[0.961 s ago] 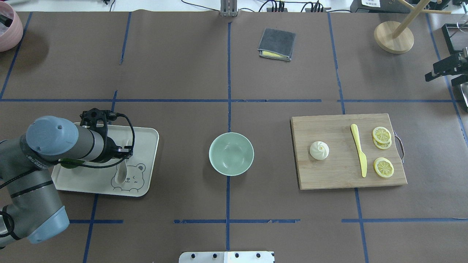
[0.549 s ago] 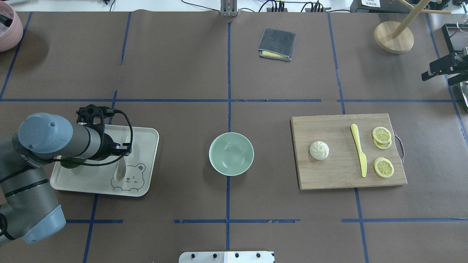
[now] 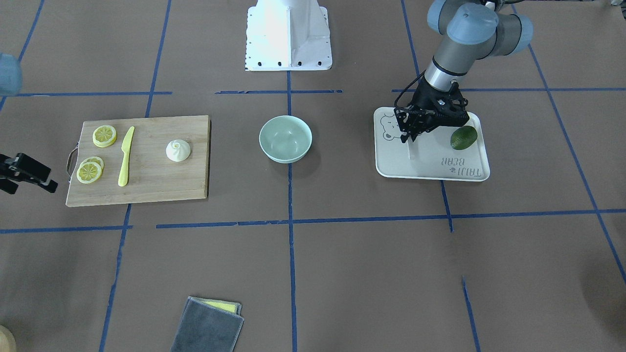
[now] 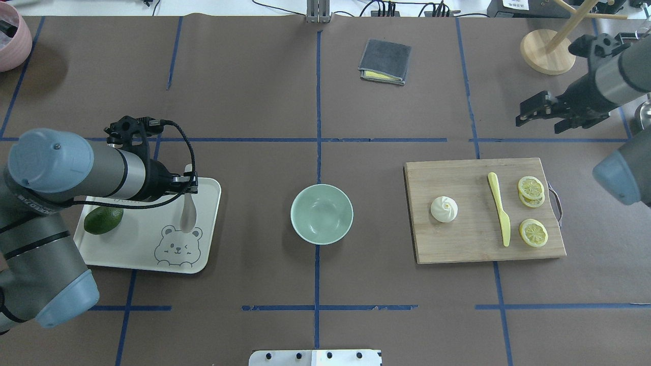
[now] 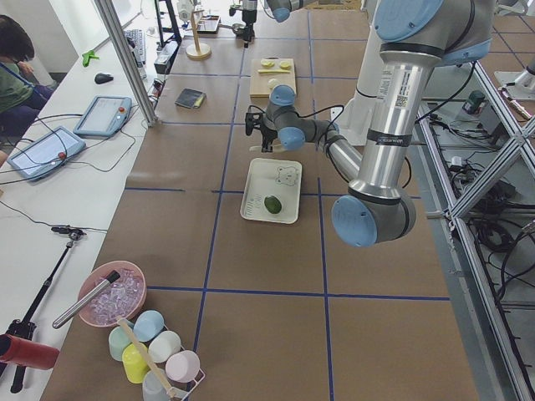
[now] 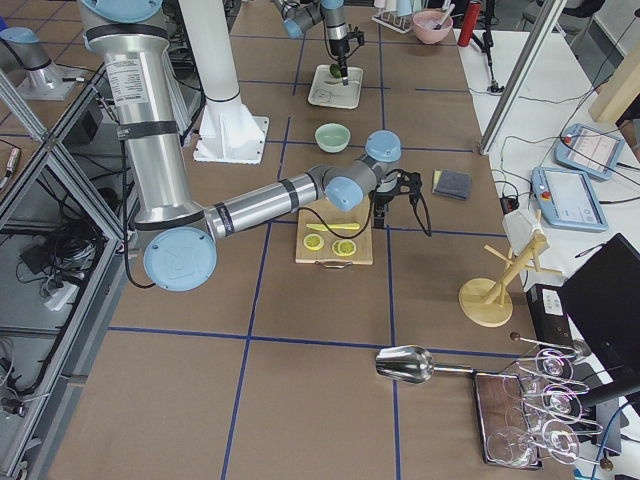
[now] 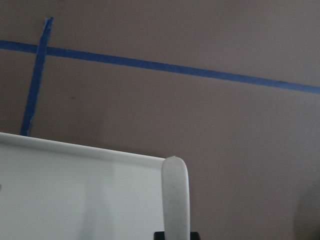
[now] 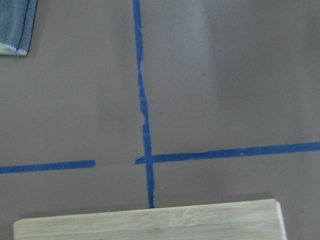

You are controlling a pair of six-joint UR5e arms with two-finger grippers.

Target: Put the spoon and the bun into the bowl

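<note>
A brown paper-covered table (image 4: 254,101), squared off with blue tape, carries everything. Nearest the robot, three things stand in a row.

On the robot's left sits a cream tray (image 4: 137,249) with a bear drawing. Over its inner edge the left hand (image 4: 189,189) is clenched on the handle of the spoon (image 4: 187,216), whose scoop points back toward the robot. The spoon looks lifted, though how far above the tray floor cannot be told. Gripping it by the handle leaves the scoop free, which would suit lowering it into a dish. The tray's only other content is a dark green fruit (image 4: 103,219), lying near its outer end.

In the middle stands the bowl (image 4: 321,216), upright and with nothing in it. It sits between the two pick-up spots, so each arm has a short carry.

To the right, a wooden cutting board (image 4: 457,244) holds the bun (image 4: 444,209) on its bowl-side half, peak up. The bun lies apart from the yellow knife (image 4: 499,208) and the lemon slices (image 4: 532,192).

Beyond the board's far edge the right hand (image 4: 529,112) hovers over the table with its fingers spread, gripping nothing. It is probably bound for the bun.

Farthest off lie a folded grey cloth (image 4: 385,60) and a wooden stand (image 4: 548,52).
</note>
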